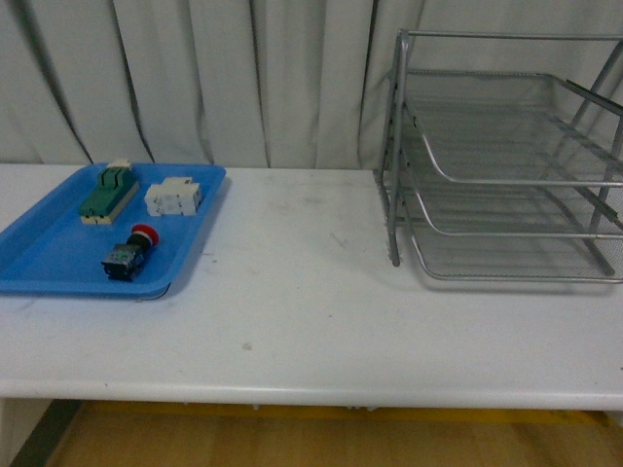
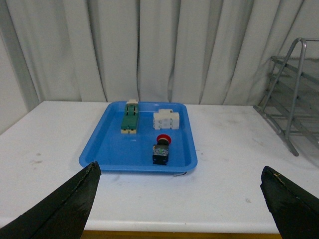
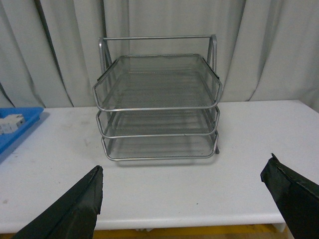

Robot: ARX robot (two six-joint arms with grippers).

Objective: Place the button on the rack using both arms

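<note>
My left pincer (image 2: 179,169) & right pincer (image 3: 185,167) are both spread wide. Button (image 1: 129,251) lies in blue tray (image 1: 44,255), near part, red cap twd far side, at table's left. Rack (image 1: 506,165) stands far right, well apart.

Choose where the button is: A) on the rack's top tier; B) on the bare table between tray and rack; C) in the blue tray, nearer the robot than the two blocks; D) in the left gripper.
C: the button lies in the blue tray, nearer the robot than the green block and the white block.
</note>
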